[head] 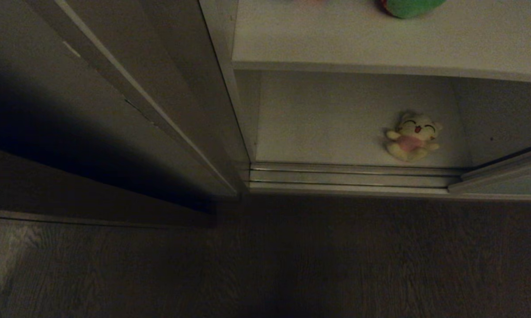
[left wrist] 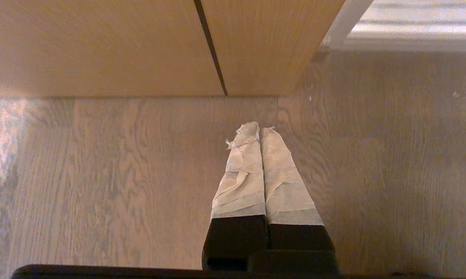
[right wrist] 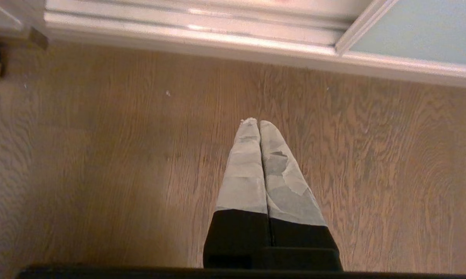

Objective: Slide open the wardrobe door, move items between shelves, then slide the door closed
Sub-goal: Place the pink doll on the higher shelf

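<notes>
Lying on the lower shelf [head: 336, 119], the yellow toy [head: 412, 136] is near the front edge, just behind the floor rails [head: 349, 178]. The door [head: 504, 183] is slid off to the right, so the cupboard is open. Reach in low and slow, open the fingers first, then pinch the soft belly. Both the left gripper [left wrist: 259, 128] and right gripper [right wrist: 258, 123] hang over the floor [head: 292, 265], squeezed shut and empty. The green toy [head: 409, 6] on the upper shelf [head: 336, 35] is cut off (no blue one shows).
</notes>
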### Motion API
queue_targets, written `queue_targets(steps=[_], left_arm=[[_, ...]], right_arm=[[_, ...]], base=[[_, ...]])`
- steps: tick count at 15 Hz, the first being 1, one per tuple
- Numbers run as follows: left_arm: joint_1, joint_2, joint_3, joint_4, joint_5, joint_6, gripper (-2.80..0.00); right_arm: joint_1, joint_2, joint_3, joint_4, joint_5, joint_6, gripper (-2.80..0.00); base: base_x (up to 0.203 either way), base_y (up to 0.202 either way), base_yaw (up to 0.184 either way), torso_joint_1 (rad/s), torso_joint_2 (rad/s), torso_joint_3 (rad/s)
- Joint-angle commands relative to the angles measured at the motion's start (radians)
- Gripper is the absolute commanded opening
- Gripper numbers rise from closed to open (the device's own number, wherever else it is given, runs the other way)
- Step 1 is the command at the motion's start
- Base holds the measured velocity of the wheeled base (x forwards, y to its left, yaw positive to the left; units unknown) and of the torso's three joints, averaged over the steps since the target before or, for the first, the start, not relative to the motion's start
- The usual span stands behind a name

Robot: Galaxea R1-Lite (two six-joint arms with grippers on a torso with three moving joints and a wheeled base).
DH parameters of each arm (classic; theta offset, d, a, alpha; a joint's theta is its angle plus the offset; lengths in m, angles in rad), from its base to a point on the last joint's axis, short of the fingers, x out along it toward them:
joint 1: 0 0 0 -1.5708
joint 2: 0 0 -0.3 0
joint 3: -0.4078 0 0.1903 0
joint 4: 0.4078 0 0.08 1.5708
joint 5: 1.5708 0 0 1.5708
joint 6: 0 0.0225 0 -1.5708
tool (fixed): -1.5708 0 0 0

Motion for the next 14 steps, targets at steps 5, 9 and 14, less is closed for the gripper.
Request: queue_targets(steps=[5, 9, 14], left_arm=[[0.000, 0.000, 0.000, -0.002, 0.000, 0.000, -2.80], [0.000, 0.001, 0.000, 0.000, 0.000, 0.000, -2.80], [0.000, 0.000, 0.000, 0.000, 0.000, -0.006, -2.80]], right_arm=[[0.001, -0.001, 0.000, -0.001, 0.001, 0.000, -2.80], [0.000, -0.001, 0.000, -0.001, 0.001, -0.001, -2.80], [0.000, -0.001, 0.000, -0.001, 0.001, -0.001, -2.80]], base=[[0.000, 0.000, 0.000, 0.003, 0.00, -0.192], [0.000, 0.000, 0.000, 0.002, 0.00, -0.198], [0.000, 0.000, 0.000, 0.004, 0.00, -0.095]])
